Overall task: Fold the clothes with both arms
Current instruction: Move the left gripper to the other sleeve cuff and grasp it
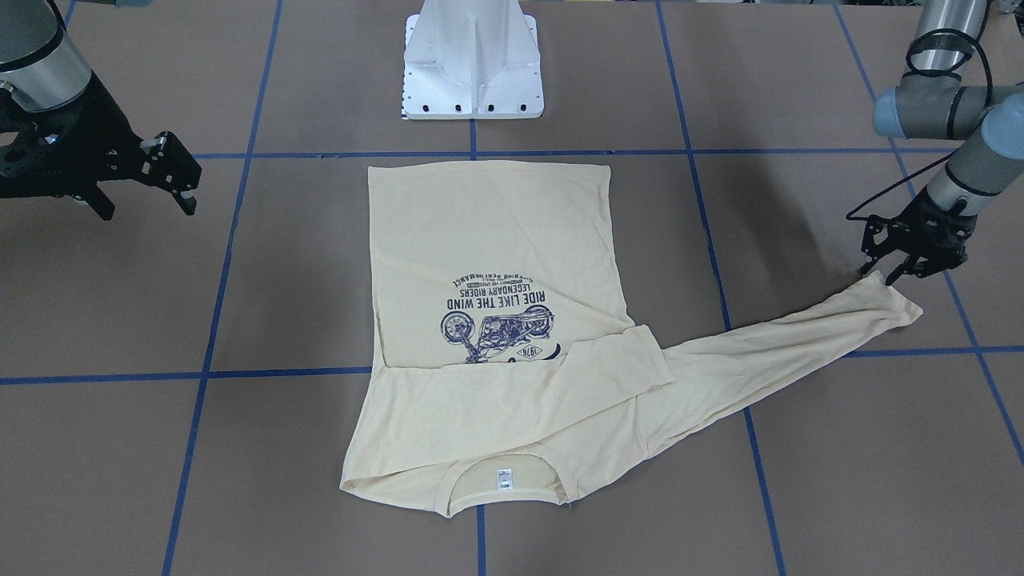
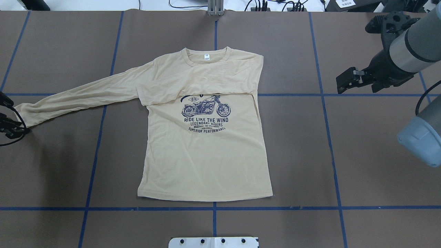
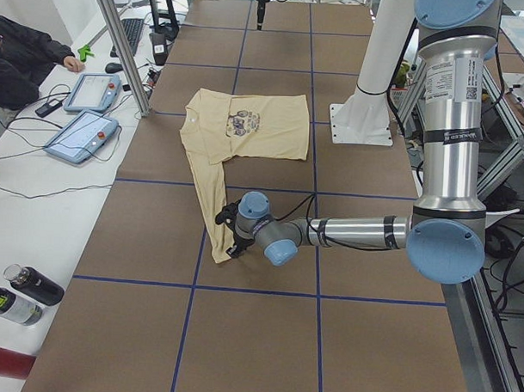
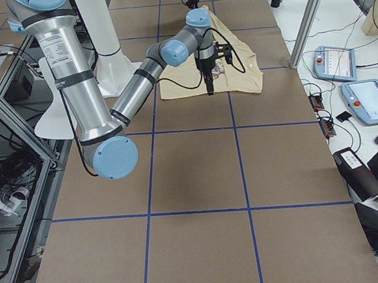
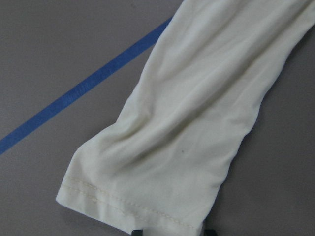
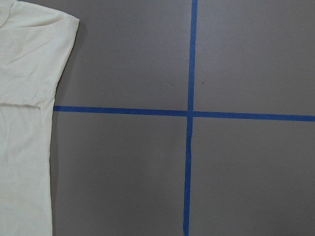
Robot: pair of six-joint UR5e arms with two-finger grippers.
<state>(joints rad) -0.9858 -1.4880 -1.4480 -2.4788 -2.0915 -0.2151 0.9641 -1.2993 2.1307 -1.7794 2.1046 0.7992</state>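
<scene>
Cream long-sleeved T-shirt (image 2: 203, 158) lies flat on the brown desk (image 2: 344, 165), front up. Hem is twd the white pedestal (image 1: 472, 72), collar on the far side w/ its white neck label (image 2: 206, 57) showing. The sleeve on the robot's R side (image 2: 193, 86) is folded across the chest and covers the top edge of the navy motorcycle print (image 2: 205, 110). The other sleeve (image 2: 79, 98) runs straight out to the robot's L, crossing a blue tape line (image 2: 100, 137).

L end effector (image 1: 878, 276) sits low at that sleeve's cuff (image 5: 128, 196). Jaws are apart by a modest gap; fingertips (image 5: 210, 232) show either side of the hem edge, cloth flat, not pinched.

R end effector (image 1: 148, 212) is above bare desk, well off the shirt's R side, jaws spread wide, holding nothing. Its wrist cam sees only the shirt's edge and a tape cross.
</scene>
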